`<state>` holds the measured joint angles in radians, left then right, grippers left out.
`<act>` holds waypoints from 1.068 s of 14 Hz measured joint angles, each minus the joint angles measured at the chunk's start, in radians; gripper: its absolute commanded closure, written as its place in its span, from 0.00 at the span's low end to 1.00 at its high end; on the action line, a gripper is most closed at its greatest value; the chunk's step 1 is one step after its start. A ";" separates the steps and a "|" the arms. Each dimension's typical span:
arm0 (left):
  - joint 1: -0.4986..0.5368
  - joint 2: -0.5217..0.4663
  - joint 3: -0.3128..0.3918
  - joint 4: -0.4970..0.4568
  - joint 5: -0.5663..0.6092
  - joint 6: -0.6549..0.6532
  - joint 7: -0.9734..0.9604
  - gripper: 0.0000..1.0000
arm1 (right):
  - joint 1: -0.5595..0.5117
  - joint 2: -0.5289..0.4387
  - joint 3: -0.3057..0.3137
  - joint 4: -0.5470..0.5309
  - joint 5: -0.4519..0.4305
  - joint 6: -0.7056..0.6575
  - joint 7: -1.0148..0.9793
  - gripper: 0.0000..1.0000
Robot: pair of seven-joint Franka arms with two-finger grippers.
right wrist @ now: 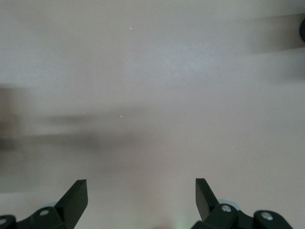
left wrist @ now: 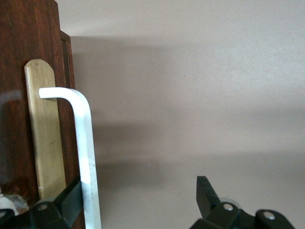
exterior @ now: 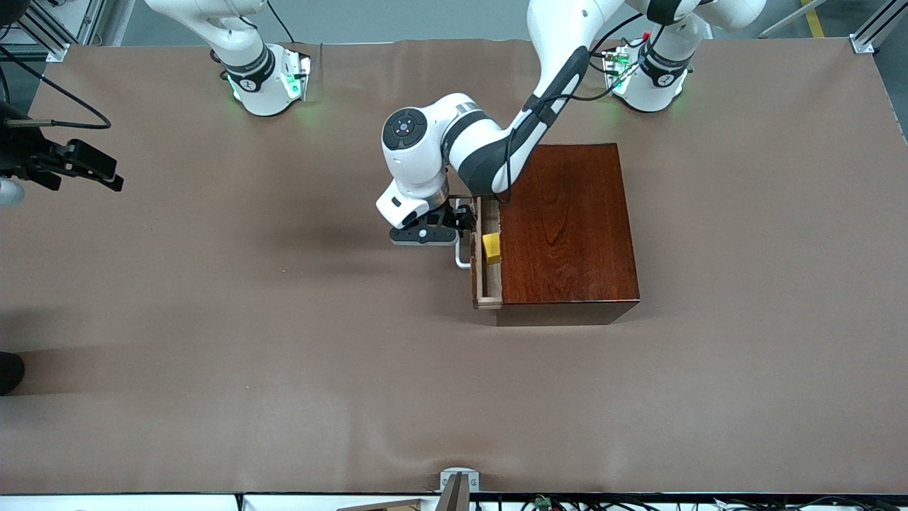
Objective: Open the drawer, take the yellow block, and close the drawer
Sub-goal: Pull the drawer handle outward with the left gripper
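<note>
Drawer barely opened, block not yet taken

The pale-wood drawer is slid partly out; the small yellow cube is exposed inside. Left gripper jaws are spread around the white loop handle; right gripper jaws are released, waiting over bare counter.

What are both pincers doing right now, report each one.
Left pincer: open, at the drawer's white handle, one finger against it, nothing gripped.
Right pincer: open, empty, over bare table, waiting.

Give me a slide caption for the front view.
Left gripper open at the white handle of the partly open drawer, yellow block inside; right gripper waits, open.
</note>
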<state>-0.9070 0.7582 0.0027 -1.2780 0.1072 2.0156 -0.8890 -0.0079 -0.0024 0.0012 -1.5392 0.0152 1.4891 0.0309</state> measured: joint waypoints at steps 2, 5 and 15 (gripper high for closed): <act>0.000 0.002 -0.004 0.000 -0.005 0.020 -0.005 0.00 | 0.000 0.000 0.000 0.000 0.000 0.000 0.000 0.00; 0.000 0.005 -0.006 0.000 -0.005 0.030 -0.007 0.00 | 0.000 0.001 0.000 0.000 0.000 0.000 0.000 0.00; 0.000 0.009 -0.015 0.000 -0.078 0.135 -0.009 0.00 | 0.000 0.006 0.000 0.000 0.000 0.000 0.000 0.00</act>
<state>-0.9065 0.7676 -0.0126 -1.2780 0.0296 2.1509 -0.8977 -0.0080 0.0036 0.0010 -1.5396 0.0152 1.4887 0.0309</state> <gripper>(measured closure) 0.000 0.000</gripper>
